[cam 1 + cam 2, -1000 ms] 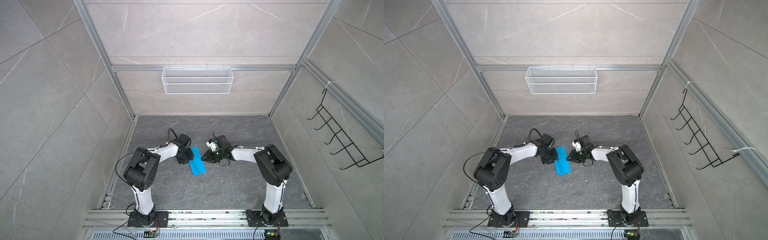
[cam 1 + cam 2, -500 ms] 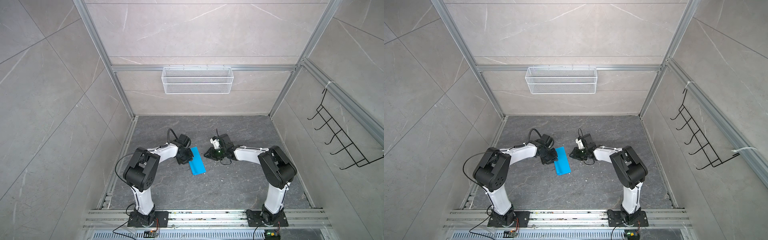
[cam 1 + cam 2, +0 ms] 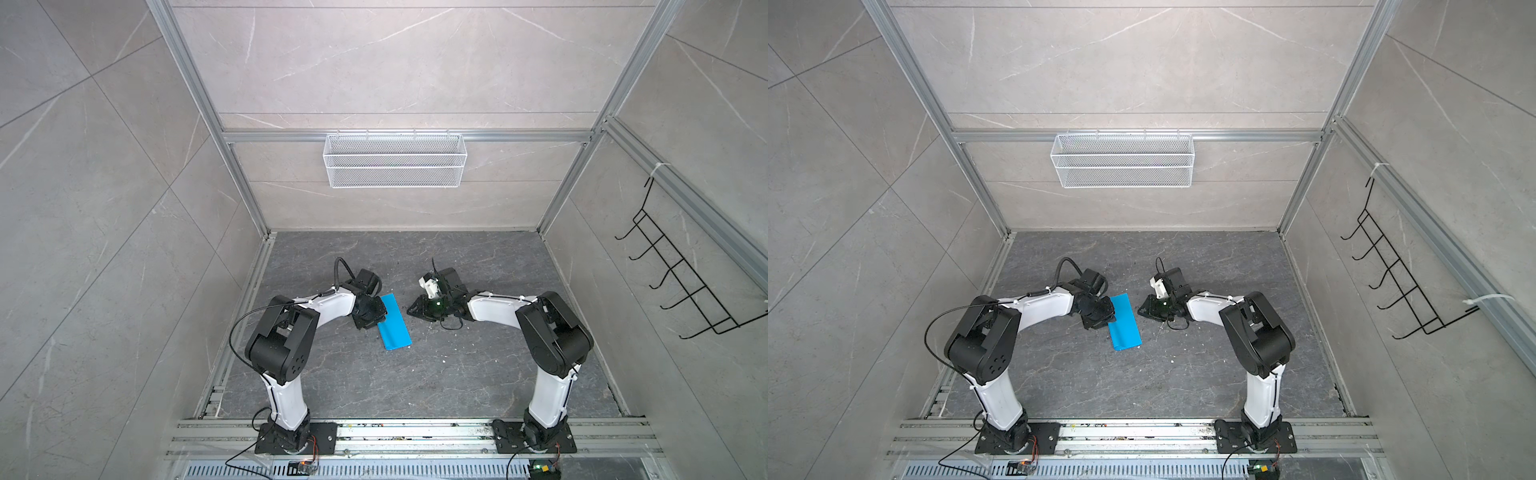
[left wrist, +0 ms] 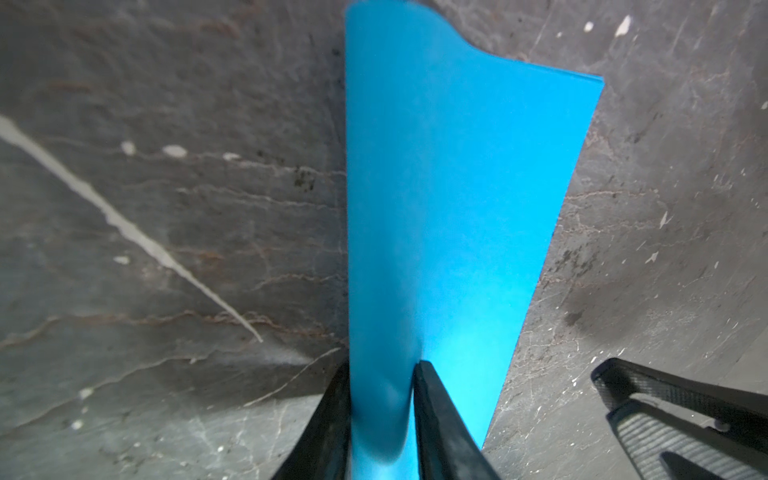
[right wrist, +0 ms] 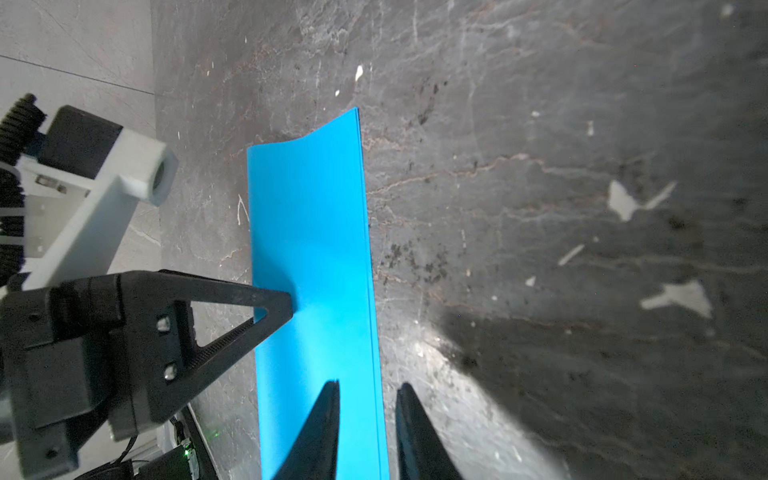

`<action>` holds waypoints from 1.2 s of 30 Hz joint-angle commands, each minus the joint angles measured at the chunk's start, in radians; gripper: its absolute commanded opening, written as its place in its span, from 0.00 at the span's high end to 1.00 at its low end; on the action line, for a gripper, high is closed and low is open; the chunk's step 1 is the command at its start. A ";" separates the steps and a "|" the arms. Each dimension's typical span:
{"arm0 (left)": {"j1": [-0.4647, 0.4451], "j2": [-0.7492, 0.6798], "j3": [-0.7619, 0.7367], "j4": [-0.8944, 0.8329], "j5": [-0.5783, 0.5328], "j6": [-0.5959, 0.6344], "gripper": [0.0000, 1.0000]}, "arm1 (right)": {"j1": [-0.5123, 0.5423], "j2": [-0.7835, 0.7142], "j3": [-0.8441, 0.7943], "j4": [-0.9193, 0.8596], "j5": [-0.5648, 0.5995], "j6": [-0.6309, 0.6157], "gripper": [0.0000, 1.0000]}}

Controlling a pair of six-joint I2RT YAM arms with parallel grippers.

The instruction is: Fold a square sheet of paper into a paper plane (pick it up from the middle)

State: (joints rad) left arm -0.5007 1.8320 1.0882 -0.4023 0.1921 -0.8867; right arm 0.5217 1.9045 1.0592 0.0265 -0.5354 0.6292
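Left gripper is clamped on the square sheet of paper. Its two fingers press either side of the rounded, uncreased fold along the long edge nearest the left arm. Bright blue and doubled over into a narrow rectangle, the sheet lies on the dark tabletop between the two arms in both top views. Its free edges are lined up on the side facing the right gripper. That gripper sits low just beside those edges, its jaws a little apart with nothing held between them. In both top views a thin strip of tabletop separates it from the paper.
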 commanded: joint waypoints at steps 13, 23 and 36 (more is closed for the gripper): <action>0.001 0.119 -0.056 -0.142 -0.100 -0.042 0.68 | 0.043 0.062 0.065 -0.069 -0.084 -0.083 0.71; 0.000 0.126 -0.051 -0.155 -0.101 -0.044 0.67 | 0.062 0.090 0.092 -0.070 -0.136 -0.088 0.71; -0.001 0.133 -0.048 -0.164 -0.105 -0.044 0.66 | 0.068 0.162 0.171 -0.162 -0.117 -0.099 0.73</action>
State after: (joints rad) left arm -0.5014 1.8503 1.1137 -0.4297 0.1917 -0.9173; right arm 0.5850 2.0415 1.2030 -0.0914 -0.6548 0.5529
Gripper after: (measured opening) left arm 0.339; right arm 0.275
